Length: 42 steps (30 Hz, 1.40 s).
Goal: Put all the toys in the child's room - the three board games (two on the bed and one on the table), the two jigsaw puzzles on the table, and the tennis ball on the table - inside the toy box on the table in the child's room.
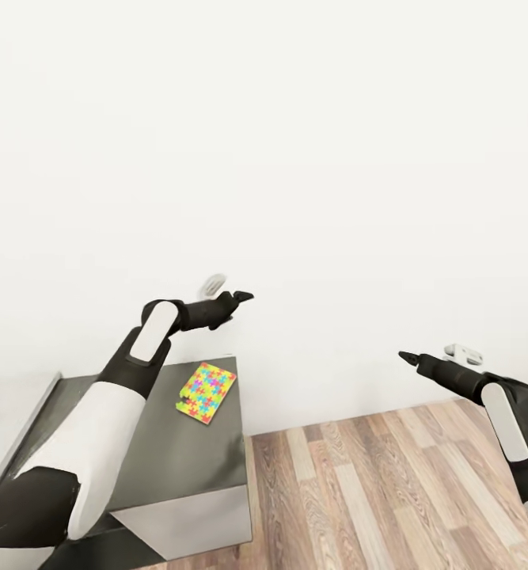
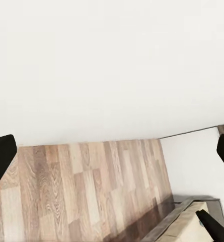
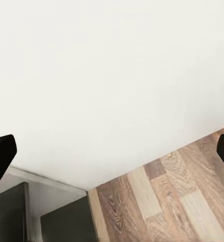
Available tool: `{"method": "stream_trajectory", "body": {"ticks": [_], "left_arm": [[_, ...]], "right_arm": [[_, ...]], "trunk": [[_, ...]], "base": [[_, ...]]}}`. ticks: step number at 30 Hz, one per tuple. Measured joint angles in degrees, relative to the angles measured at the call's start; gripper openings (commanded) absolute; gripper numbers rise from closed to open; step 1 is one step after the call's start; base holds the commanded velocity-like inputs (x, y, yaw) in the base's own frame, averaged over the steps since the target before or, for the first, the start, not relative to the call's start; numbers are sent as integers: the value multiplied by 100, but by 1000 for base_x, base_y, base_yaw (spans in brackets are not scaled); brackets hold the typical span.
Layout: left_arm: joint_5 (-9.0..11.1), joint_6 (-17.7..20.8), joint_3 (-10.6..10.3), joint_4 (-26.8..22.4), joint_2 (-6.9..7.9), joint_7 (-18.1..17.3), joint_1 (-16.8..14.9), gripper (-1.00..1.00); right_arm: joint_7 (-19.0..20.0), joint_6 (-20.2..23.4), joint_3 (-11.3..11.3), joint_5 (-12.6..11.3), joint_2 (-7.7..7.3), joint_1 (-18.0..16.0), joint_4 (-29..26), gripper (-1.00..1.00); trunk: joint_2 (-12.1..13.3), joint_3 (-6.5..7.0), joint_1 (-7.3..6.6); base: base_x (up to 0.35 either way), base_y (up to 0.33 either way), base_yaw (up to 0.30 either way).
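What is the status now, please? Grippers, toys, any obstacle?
Left gripper and right gripper open, empty, raised. One puzzle flat on table corner, untouched. Nothing blocking it.

Dark grey table [image 1: 176,467] against the white wall, standing on wood-plank floor [image 1: 390,499]; one jigsaw puzzle [image 1: 206,392] lying flat near the far right corner of the top, slightly askew to the edges
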Motion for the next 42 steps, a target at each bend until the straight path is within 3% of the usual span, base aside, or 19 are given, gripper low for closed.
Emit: {"method": "stream_trajectory", "body": {"ticks": [2,3,11,13,17,19,23,27,34,42], "left_arm": [[0,-120,-4,0,-71,115,87,100],[-4,-368,-12,1,-167,296,254,100],[4,-1051,-41,8,-289,528,689,100],[6,-1225,-147,10,-311,553,794,100],[10,-1363,-340,13,-327,566,864,100],[22,-1581,-672,28,-351,577,924,100],[26,-1764,-877,57,-368,581,947,100],[42,-2122,-1226,198,-392,580,991,100],[57,-2305,-1368,353,-397,573,1050,100],[19,-2349,-1400,397,-384,568,1117,100]], "right_arm": [[-22,-22,32,10,0,-23,74,100],[-49,-48,61,26,-9,-54,167,100],[-77,-60,66,35,-205,-82,283,100],[-79,-57,73,27,-321,-79,303,100],[-80,-55,78,15,-403,-76,319,100],[-76,-55,109,14,-470,-75,344,100],[-67,-54,135,12,-491,-74,351,100],[44,-47,178,13,-514,-76,408,100],[297,-41,212,25,-510,-80,512,100],[482,-36,436,33,-498,-81,549,100]], "trunk": [[-1,18,0],[0,25,0],[0,95,0],[0,113,0],[0,147,0],[0,164,0],[0,197,0],[0,230,0],[0,288,0],[0,354,0]], "base": [[0,0,-175],[0,0,-174],[0,0,-171],[0,0,-170],[0,0,-169],[0,0,-169],[0,0,-170],[0,0,-176],[0,0,-180],[0,0,-181]]}}
